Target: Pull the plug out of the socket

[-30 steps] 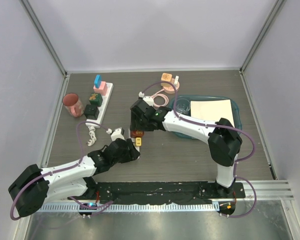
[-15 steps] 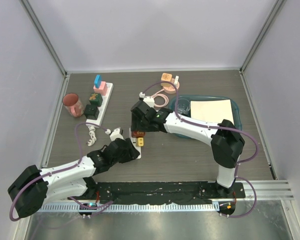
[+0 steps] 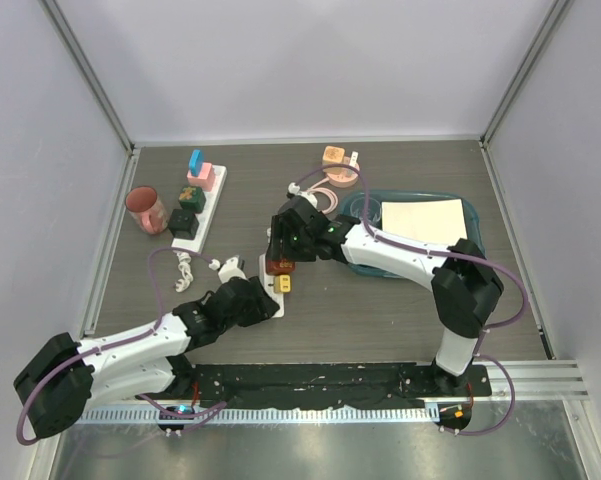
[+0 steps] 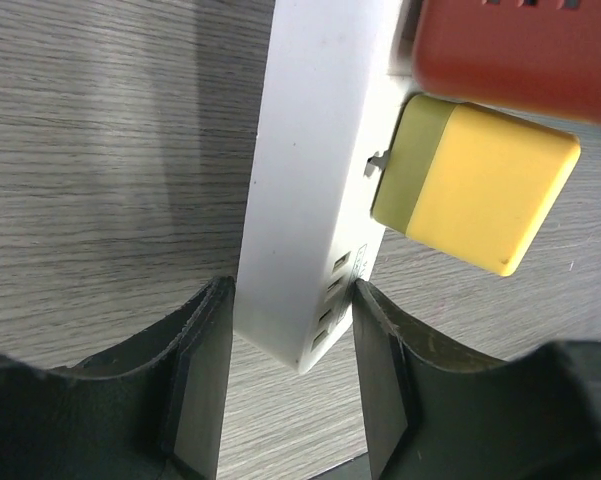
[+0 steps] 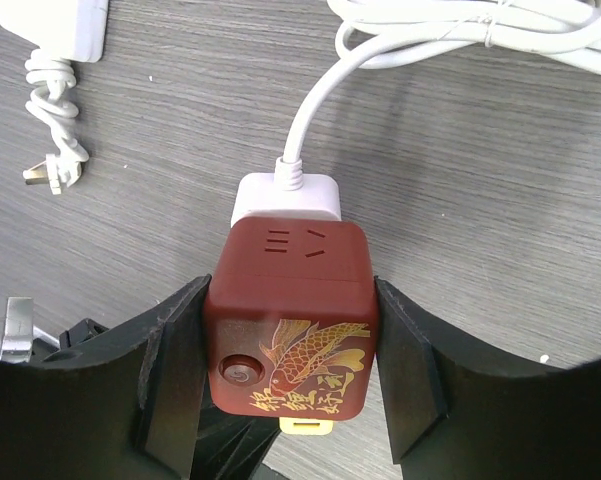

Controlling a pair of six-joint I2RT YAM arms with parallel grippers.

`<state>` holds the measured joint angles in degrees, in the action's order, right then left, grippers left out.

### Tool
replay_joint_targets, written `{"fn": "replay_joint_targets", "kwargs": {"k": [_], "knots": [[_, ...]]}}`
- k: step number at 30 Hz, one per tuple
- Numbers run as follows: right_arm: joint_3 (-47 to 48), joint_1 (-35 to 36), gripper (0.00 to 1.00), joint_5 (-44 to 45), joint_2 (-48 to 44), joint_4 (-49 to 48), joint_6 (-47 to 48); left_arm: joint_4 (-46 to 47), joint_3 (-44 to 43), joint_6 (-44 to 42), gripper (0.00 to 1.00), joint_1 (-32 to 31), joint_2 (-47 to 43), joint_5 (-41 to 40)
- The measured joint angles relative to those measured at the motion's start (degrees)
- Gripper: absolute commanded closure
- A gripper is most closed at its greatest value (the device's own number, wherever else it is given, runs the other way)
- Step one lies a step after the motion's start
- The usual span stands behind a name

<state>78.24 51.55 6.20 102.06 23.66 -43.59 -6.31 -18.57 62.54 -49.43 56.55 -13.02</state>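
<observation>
Now, nearest us, we are closing the left tool (image 4: pixel 290 340) on the near end of the white power strip (image 4: pixel 300 190). A second ago its fingers (image 4: pixel 195 380) were standing wider. Both are now pressing against the strip's long sides, so we are judging the socket to be braced on the counter (image 4: pixel 100 150). Just beyond, the yellow plug (image 4: pixel 475 185) is sitting in the strip, untouched. Past that, the right tool (image 5: pixel 292 335) is gripping the dark red cube plug (image 5: pixel 292 300) by two opposite faces, its hold unchanged while its arm has been swinging slightly rightward. The cube is still sitting on the strip, so nothing is pulled free yet. With both holds set, we are expecting the next move to be a straight lift of the cube away from the strip. Farther back, the white cable (image 5: pixel 450 25) is lying coiled.
</observation>
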Motion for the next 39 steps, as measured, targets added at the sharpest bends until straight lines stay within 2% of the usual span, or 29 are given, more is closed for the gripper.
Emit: {"fn": "replay_joint_targets", "kwargs": {"k": [9,18,25,26,27,28,30,31,34,36,37,39], "knots": [[-0.83,-1.27,0.99,-3.28,-0.79,-0.28,0.90,0.09,0.02,0.26,1.00,0.00,0.13,0.15],[5.03,-0.57,0.99,0.57,-1.64,2.36,1.14,0.33,0.04,2.69,1.00,0.28,1.68,-0.57],[5.07,-0.87,0.99,0.72,-2.71,1.73,1.22,0.31,0.04,3.06,1.00,0.28,1.68,-0.63],[5.07,-0.96,0.99,0.81,-2.78,1.70,1.22,0.26,0.02,3.08,0.98,0.28,1.66,-0.63],[5.07,-1.09,0.99,0.98,-2.84,1.73,1.25,0.09,-0.04,3.10,0.93,0.28,1.64,-0.63],[5.07,-1.27,0.99,1.40,-3.02,1.84,1.27,-0.15,-0.17,3.13,0.78,0.28,1.51,-0.66],[4.96,-1.55,0.99,1.95,-3.63,2.19,1.44,-1.97,-1.31,3.04,0.57,0.28,1.05,-0.72],[4.72,-1.70,0.99,2.29,-4.11,2.21,1.53,-3.08,-1.90,2.95,0.43,0.28,1.05,-0.87],[2.45,-2.27,0.99,3.74,-7.43,2.62,2.40,-9.44,-4.24,1.97,0.27,0.26,0.00,-1.90],[0.22,-2.54,0.99,4.20,-10.05,2.64,3.30,-14.25,-5.35,1.53,0.23,0.28,-1.09,-2.86],[-1.84,-2.67,0.99,4.44,-11.89,2.14,4.09,-16.41,-5.90,1.49,0.10,0.28,-1.92,-3.34],[-4.74,-2.69,0.99,4.94,-13.94,2.14,4.98,-20.55,-7.26,1.22,0.03,0.26,-4.28,-4.63]]}}
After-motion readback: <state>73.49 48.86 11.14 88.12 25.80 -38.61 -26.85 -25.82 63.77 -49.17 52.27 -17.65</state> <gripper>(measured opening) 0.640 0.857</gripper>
